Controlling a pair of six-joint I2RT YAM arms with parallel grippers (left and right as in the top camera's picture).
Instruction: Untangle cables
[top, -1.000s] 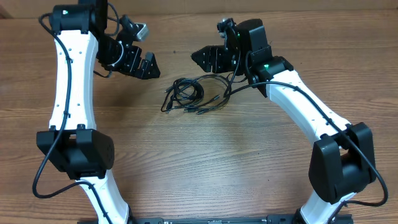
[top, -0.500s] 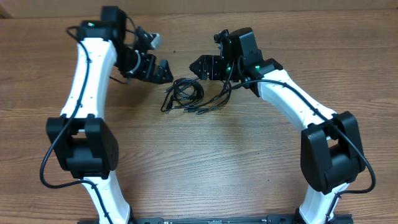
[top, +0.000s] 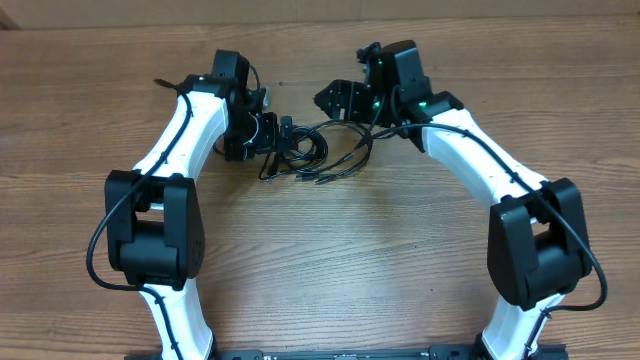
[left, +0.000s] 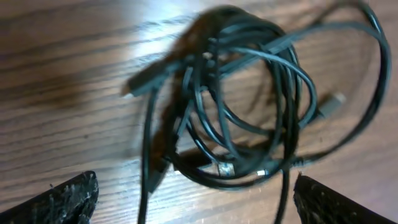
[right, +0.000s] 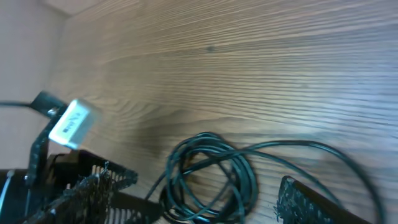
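I find the left hand (top: 272, 134) spread wide over the tangled cables (top: 318, 152) on the table (top: 330, 260), holding nothing; the right hand (top: 338, 100) is spread, empty, nearby.

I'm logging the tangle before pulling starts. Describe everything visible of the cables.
The cables are thin black cords, rubbery-looking, looped into one loose coil with strands trailing right and small plug ends, some silver, poking out. They lie on the wooden table. The open left gripper hovers at the coil's left edge; contact is unclear.
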